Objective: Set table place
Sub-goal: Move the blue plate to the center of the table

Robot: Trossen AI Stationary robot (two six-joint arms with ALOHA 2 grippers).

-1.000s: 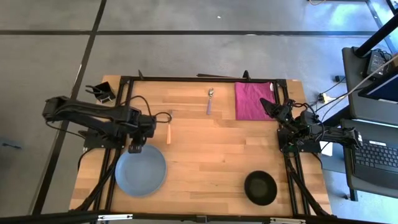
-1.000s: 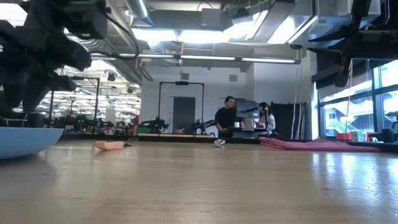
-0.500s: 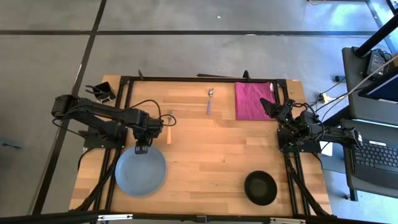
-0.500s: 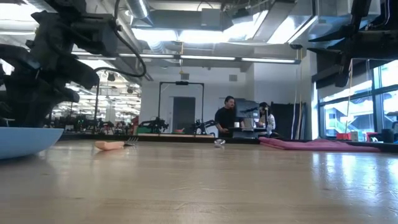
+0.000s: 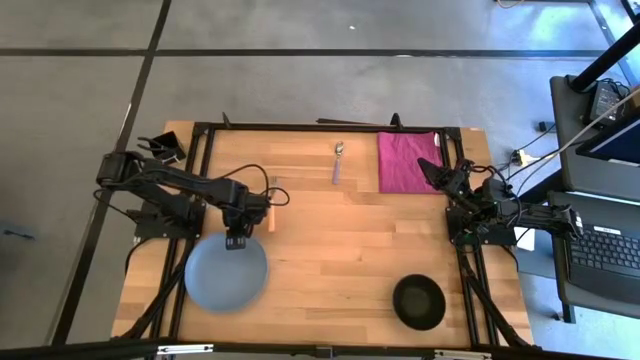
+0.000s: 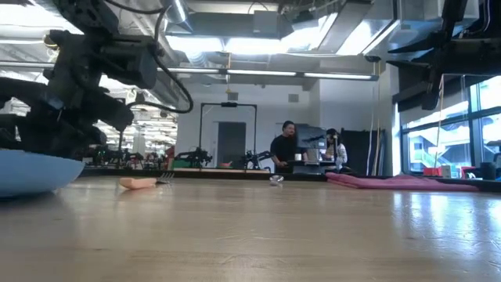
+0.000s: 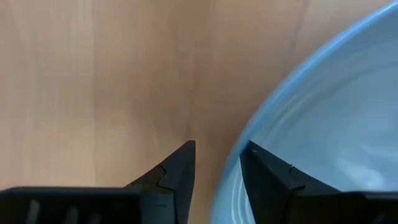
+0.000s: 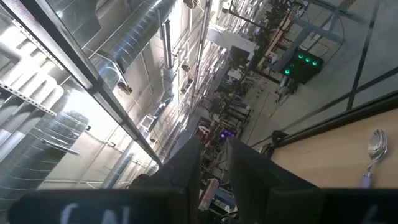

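The round grey-blue plate (image 5: 227,280) lies on the wooden table (image 5: 340,240) at the near left. My left gripper (image 5: 238,241) stands at the plate's far rim, closing on it; it also shows in the left wrist view (image 7: 217,163). The orange-handled fork (image 5: 271,212) lies just beyond the plate. The purple-handled spoon (image 5: 337,166) lies near the far edge. The black bowl (image 5: 418,302) rests at the near right. My right gripper (image 5: 437,174) is partly open and empty, raised at the right edge. My left gripper has the plate's far rim (image 7: 250,132) between its two fingers, one finger (image 7: 268,177) over the plate's inside, the other (image 7: 177,171) outside over the wood. The fingers come from above, pointing down. In the low view the plate (image 6: 35,172) still reaches the tabletop.
A pink cloth (image 5: 408,162) lies at the far right corner. Bare wood stretches across the table's middle, between plate and bowl. People stand in the room beyond the far edge (image 6: 286,149).
My left gripper has gone toward the table's right edge along the plate's far rim. In the low view the plate's edge now stands a little higher than before.
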